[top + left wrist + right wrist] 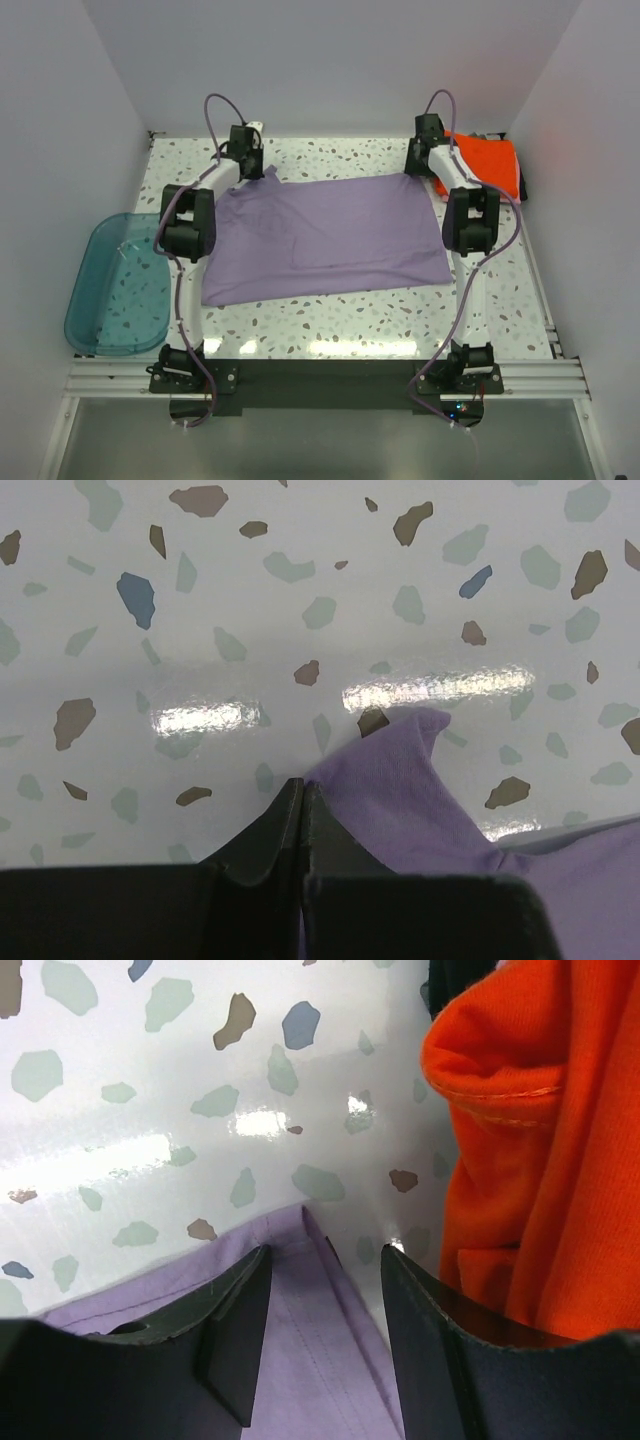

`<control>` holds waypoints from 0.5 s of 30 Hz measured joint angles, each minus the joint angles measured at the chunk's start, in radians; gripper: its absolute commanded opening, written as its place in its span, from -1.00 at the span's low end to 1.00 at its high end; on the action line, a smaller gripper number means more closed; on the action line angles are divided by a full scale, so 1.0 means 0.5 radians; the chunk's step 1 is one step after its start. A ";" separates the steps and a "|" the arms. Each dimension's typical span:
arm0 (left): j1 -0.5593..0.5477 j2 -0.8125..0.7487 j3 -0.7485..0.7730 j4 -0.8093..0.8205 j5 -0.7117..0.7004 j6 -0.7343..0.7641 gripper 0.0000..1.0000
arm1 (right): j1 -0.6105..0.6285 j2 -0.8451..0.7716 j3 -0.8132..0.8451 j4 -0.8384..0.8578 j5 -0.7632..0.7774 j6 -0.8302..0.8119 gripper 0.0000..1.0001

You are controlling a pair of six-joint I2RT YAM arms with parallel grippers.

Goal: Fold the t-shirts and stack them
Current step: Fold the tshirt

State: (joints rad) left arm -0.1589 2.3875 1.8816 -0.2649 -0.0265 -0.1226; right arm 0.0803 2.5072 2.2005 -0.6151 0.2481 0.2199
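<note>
**Q:** What stands at the left of the figure?

**A:** A teal tub (115, 285) lies on the left edge of the speckled worktop (340, 320). Beside it the left arm rises from its base, bends at the elbow over the shirt's left edge and reaches to the far left corner. Its wrist is pitched down, which puts the left pincer (245, 140) low at the worktop.

**Q:** And its state?

**A:** In the left wrist view the left pincer (302, 810) is closed, its fingers (265, 845) pressed together. The corner of the purple t-shirt (400, 780) is bunched into a raised peak at their tips and appears pinched there.

**Q:** Where does the purple t-shirt lie?

**A:** The purple t-shirt (325, 240) is spread nearly flat across the middle of the worktop, between the two arms.

**Q:** And the right arm?

**A:** It mirrors the left, with its elbow over the shirt's right edge and its forearm stretched to the far right corner. The right pincer (425, 135) points down there. From the wrist, the right pincer (325, 1290) stands about half open. Its fingers (235, 1330) straddle the purple corner (310, 1360) and grip nothing.

**Q:** What is furthest right?

**A:** The orange t-shirt (490, 160) lies folded in the far right corner. Its folds (540, 1160) sit just beside the pincer's right finger.
</note>
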 measured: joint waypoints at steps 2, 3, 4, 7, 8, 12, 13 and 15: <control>0.000 -0.007 -0.013 0.008 0.003 -0.002 -1.00 | 0.000 0.003 0.000 0.010 -0.024 0.019 0.01; 0.000 -0.011 -0.019 0.011 0.003 -0.005 -1.00 | 0.000 0.004 0.000 0.013 -0.041 0.033 0.01; 0.000 -0.011 -0.024 0.015 0.004 -0.011 -1.00 | -0.001 0.005 -0.001 0.018 -0.060 0.047 0.01; 0.000 -0.018 -0.036 0.021 0.005 -0.024 -1.00 | -0.001 -0.011 -0.069 0.121 -0.090 0.099 0.01; 0.000 -0.021 -0.043 0.027 0.005 -0.026 -1.00 | -0.001 -0.038 -0.123 0.173 -0.098 0.111 0.01; 0.000 -0.030 -0.056 0.033 0.007 -0.029 -1.00 | -0.002 -0.117 -0.285 0.318 -0.121 0.162 0.01; 0.000 -0.030 -0.057 0.034 0.008 -0.029 -1.00 | -0.002 -0.140 -0.332 0.357 -0.124 0.175 0.02; 0.000 -0.030 -0.057 0.034 0.008 -0.029 -1.00 | -0.002 -0.185 -0.419 0.410 -0.136 0.203 0.03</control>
State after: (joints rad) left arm -0.1589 2.3726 1.8530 -0.2481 -0.0227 -0.1371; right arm 0.0795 2.4145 1.9911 -0.4099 0.1802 0.3214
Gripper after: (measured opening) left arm 0.018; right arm 0.508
